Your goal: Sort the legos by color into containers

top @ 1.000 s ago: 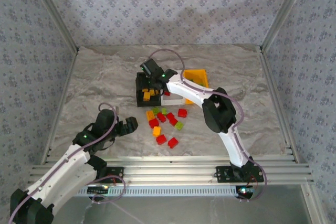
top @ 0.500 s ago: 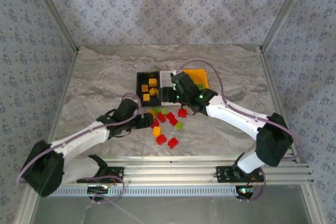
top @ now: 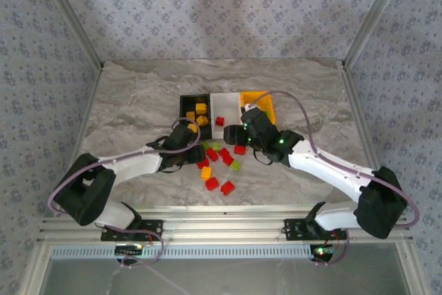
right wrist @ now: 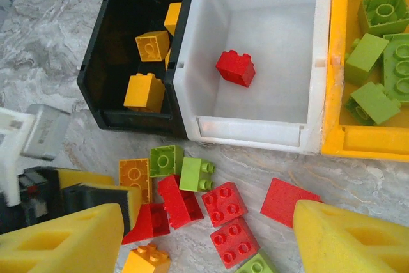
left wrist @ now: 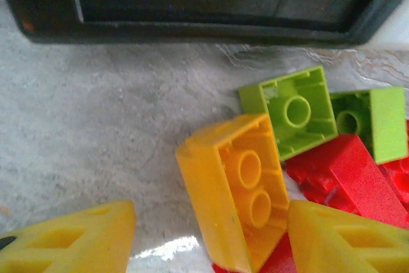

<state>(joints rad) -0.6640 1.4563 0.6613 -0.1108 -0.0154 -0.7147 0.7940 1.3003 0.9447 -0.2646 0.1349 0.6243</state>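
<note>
Legos (top: 226, 159) lie loose on the marble table (top: 131, 101), just in front of a row of three containers: the black bin (top: 188, 105), the white bin (top: 224, 105) and the orange-yellow bin (top: 262, 98). From above, the left gripper (top: 195, 155) sits at the pile's left edge and the right gripper (top: 240, 140) at its far right side. Both sets of fingertips are too small here to judge.

In the left wrist view, an orange-yellow brick (left wrist: 233, 183) lies tipped on its side between the gripper's fingers (left wrist: 70, 241). Its long axis runs away from the camera, leaning a little left, so the pads would meet its long sides. The jaws stand apart and unclamped. The left finger is clear of the brick, and the right one looks to be touching or nearly so. The brick's near end is cut off by the frame edge. Two light green bricks (left wrist: 297, 110) and a red brick (left wrist: 345, 174) crowd its right side, and the black bin's wall rises just beyond.

In the right wrist view, the right gripper's fingers (right wrist: 351, 234) are spread wide and empty above the red bricks (right wrist: 223, 204). The black bin holds orange-yellow pieces, the white bin holds one red piece (right wrist: 235, 67) and the orange-yellow bin holds green ones (right wrist: 374, 100). The left arm is plainly nearer the orange-yellow brick, and its matching bin is the black one, right ahead.
</note>
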